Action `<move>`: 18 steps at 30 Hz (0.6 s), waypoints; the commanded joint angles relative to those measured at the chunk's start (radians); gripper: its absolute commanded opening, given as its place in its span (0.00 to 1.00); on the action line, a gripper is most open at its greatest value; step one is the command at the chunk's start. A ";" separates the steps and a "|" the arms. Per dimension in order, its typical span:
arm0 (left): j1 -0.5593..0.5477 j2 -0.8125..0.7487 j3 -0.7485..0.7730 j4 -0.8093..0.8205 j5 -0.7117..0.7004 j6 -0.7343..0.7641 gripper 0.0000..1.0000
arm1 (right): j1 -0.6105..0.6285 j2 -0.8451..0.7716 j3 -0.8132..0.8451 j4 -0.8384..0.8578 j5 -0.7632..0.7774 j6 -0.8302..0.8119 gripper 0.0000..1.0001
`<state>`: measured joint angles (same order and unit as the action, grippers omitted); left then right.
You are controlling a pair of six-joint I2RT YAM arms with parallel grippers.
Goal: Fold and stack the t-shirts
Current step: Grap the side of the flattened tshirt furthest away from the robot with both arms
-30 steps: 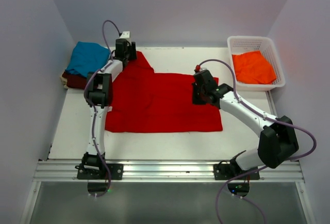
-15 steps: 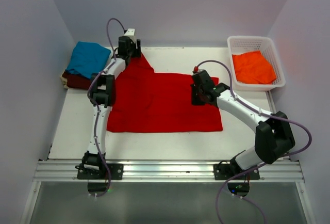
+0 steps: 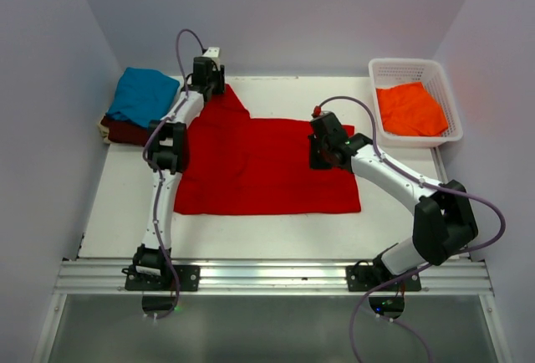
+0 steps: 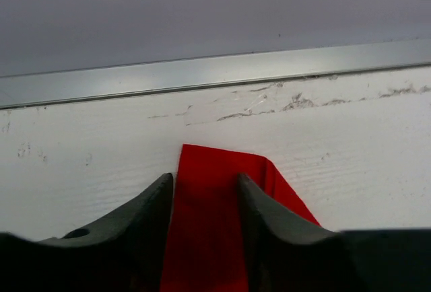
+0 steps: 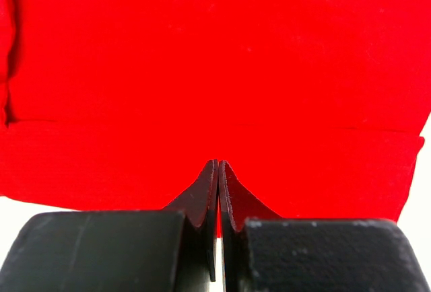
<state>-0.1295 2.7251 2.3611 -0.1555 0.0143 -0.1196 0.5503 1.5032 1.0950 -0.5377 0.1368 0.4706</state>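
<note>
Red t-shirt [image 3: 267, 166] first: my left gripper [image 4: 205, 188] stands with its jaws moderately apart, straddling the sleeve tip, which lies flat near the table's [image 4: 350, 137] back edge. Over the last second that arm has crept sideways, leaving the sleeve as it was. My right gripper [image 5: 218, 165] is closed tip to tip, hovering empty above the shirt. The shirt now lies spread mid-table, so I judge folding can begin. The teal t-shirt [image 3: 144, 94] sits stacked at left.

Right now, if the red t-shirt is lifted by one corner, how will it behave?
The red t-shirt lies flat with soft creases, so it will probably drape limply. Its folded sleeve tip looks thin, so it is likely light.
</note>
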 commanded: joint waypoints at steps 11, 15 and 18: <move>0.024 -0.080 -0.138 0.032 -0.005 -0.035 0.00 | -0.003 -0.046 0.017 0.015 -0.011 0.002 0.00; 0.024 -0.183 -0.288 0.112 -0.042 -0.048 0.00 | -0.003 -0.034 0.022 0.013 0.032 -0.010 0.00; 0.024 -0.257 -0.310 0.114 -0.063 -0.040 0.00 | -0.003 -0.020 0.019 0.024 0.067 -0.010 0.00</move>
<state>-0.1181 2.5713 2.0823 -0.0570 -0.0055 -0.1528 0.5503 1.4998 1.1042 -0.5369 0.1516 0.4706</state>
